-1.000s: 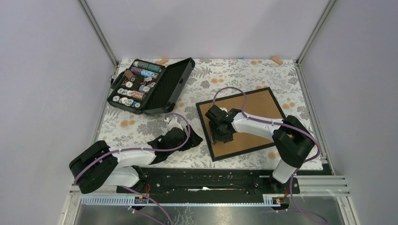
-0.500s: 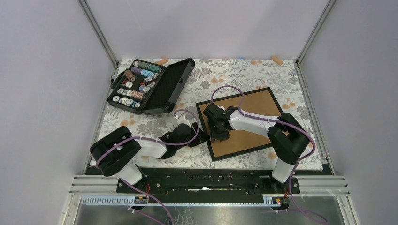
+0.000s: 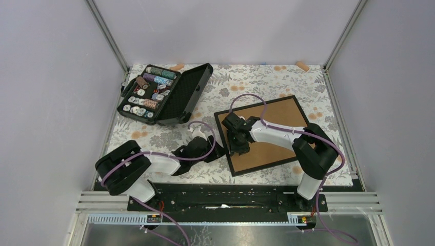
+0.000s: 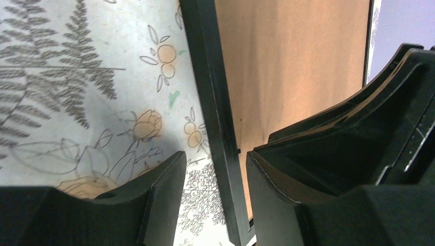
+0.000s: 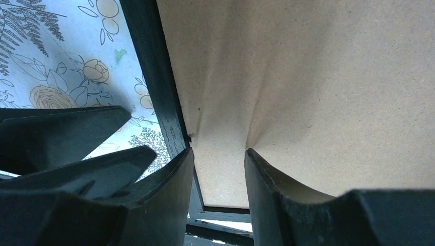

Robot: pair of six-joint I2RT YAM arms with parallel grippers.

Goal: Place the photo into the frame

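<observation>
I am swinging my left pincer (image 4: 213, 159) in, jaws narrowing but apart astride the left rail of the frame (image 3: 281, 115) lying back-up on the table (image 3: 246, 82), joining my right pincer (image 5: 218, 154), likewise apart there, probably readying to open the back; the photo is showing nowhere.

Soft, even light from above; faint shadows on the tablecloth (image 3: 154, 136). Overhead view sharp throughout; in the wrist views the near fingers (image 4: 159, 205) are dark and slightly blurred
</observation>
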